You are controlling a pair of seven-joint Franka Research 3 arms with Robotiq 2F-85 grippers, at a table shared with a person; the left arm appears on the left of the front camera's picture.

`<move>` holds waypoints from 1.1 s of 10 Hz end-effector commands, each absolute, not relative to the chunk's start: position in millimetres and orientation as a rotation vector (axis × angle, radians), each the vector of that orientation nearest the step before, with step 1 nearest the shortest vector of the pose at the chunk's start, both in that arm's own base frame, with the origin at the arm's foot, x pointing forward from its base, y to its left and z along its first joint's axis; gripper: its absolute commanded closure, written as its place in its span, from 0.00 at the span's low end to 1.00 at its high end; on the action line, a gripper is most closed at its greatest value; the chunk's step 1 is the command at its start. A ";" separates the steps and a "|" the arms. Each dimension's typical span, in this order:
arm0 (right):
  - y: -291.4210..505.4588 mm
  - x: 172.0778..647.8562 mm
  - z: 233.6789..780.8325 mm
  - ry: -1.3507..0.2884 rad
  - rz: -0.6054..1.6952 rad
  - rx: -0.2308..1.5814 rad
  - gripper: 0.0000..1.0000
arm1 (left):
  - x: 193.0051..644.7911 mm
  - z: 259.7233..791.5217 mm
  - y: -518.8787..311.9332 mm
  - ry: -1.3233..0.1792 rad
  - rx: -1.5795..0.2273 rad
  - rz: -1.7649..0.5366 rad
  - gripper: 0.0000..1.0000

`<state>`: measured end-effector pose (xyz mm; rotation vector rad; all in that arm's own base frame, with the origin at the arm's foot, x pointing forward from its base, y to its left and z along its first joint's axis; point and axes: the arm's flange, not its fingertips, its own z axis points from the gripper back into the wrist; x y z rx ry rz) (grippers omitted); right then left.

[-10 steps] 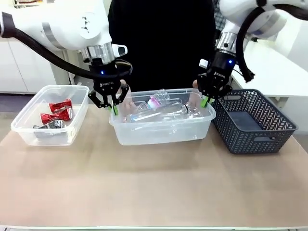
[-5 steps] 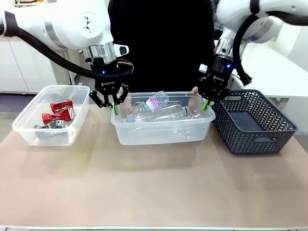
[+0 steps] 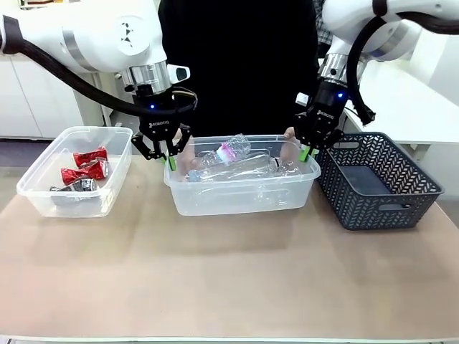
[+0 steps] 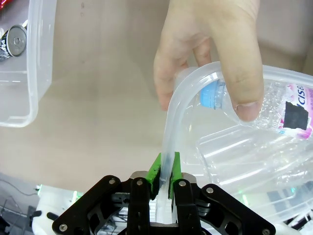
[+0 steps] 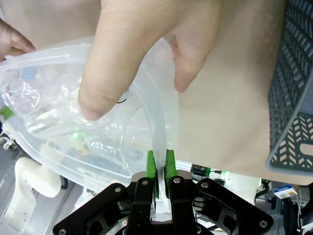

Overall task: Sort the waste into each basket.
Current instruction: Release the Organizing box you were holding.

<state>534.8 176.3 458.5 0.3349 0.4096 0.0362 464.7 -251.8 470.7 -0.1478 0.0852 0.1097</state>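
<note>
A: Not lifted since a second ago: the middle tub (image 3: 240,193) sits at the same height in the front view, both arms still with it. Bottles (image 3: 237,163) inside have shifted a little.

B: Grip state?

A: Left gripper (image 4: 165,166) is pinched on the tub's rim at its left end, green pads pressed either side of the lip. Right gripper (image 5: 161,165) is clamped the same way on the right-end rim.

B: Person involved?

A: Yes. One hand (image 4: 210,54) is hooked over the rim corner near the left gripper, thumb inside by a blue bottle cap (image 4: 212,95). Other hand (image 5: 146,44) is held over the rim by the right gripper.

B: Rest of the waste?

A: Crushed red and silver cans (image 3: 82,172) are seen in the left tub (image 3: 72,204), which rests on the table (image 3: 229,279). Dark grey basket (image 3: 376,183) stands just right of the middle tub.
</note>
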 end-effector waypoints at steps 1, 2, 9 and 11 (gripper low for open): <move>178.9 531.6 460.2 0.397 0.037 0.342 0.92 | 458.8 471.2 -251.8 0.085 -0.155 0.115 0.93; 178.9 531.6 460.2 0.397 0.037 0.342 0.92 | 458.8 471.2 -251.8 0.085 -0.155 0.115 0.93; 173.0 517.1 464.7 0.139 0.092 0.419 0.00 | 447.9 484.2 -251.9 0.005 -0.150 0.133 0.00; 169.9 512.2 471.1 0.026 0.123 0.455 0.07 | 436.4 492.0 -245.4 -0.055 -0.163 0.168 0.00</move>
